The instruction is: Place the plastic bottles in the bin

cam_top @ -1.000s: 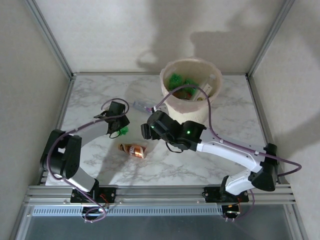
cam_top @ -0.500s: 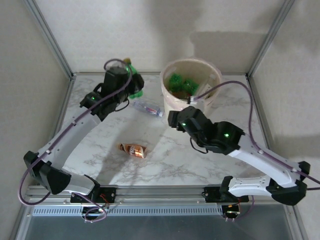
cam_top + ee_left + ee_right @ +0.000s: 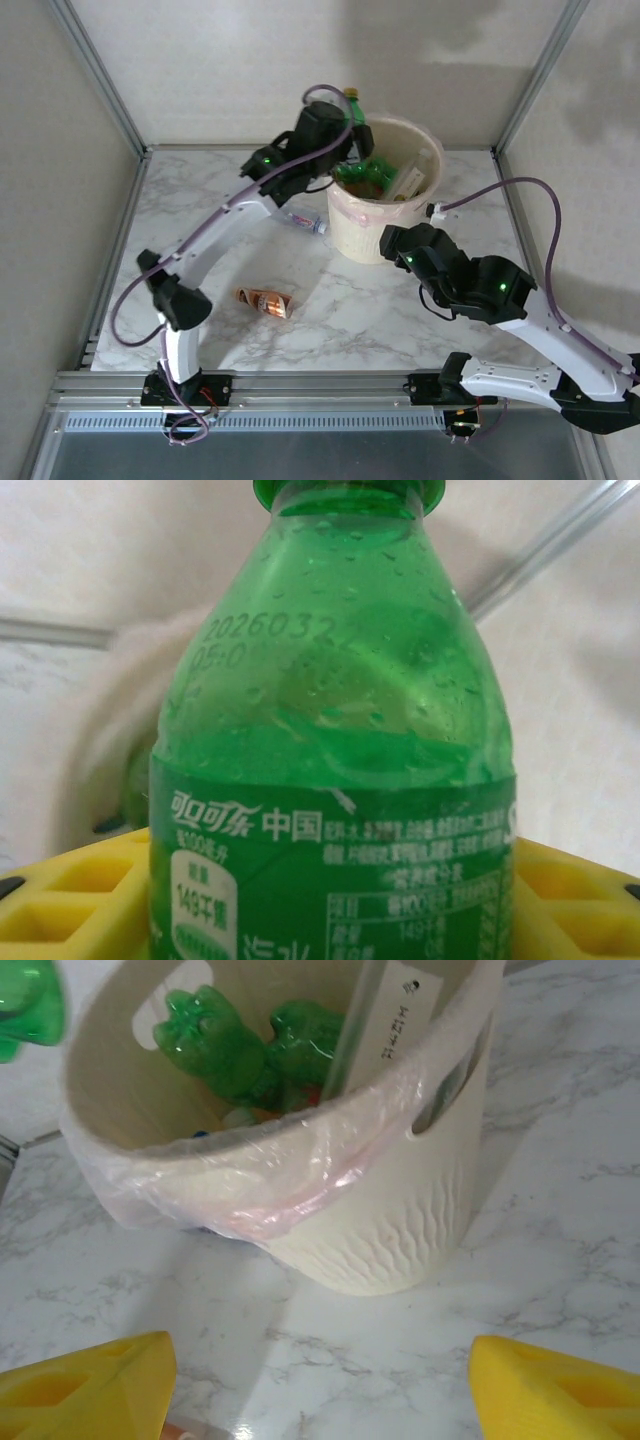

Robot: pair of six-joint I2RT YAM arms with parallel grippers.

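Note:
My left gripper (image 3: 345,125) is shut on a green plastic bottle (image 3: 335,770), held up at the bin's far-left rim; its yellow cap (image 3: 351,94) pokes out above the wrist. The cream bin (image 3: 385,228) with its pinkish bag (image 3: 250,1185) stands at the back, with green bottles (image 3: 225,1045) and a clear one inside. My right gripper (image 3: 320,1390) is open over bare marble just in front of the bin, nothing between its yellow fingers (image 3: 85,1390). A clear bottle (image 3: 303,220) lies left of the bin. A copper-orange labelled bottle (image 3: 265,300) lies mid-table.
Metal frame posts (image 3: 95,75) and plain walls close in the marble table (image 3: 200,200) on three sides. A rail (image 3: 300,385) runs along the near edge by the arm bases. The right arm's cable (image 3: 520,190) arches over the table's right side.
My left arm has lifted the green bottle off the table and swung it up and right to the bin's rim. My right arm has drawn back toward the right, away from the table's middle.

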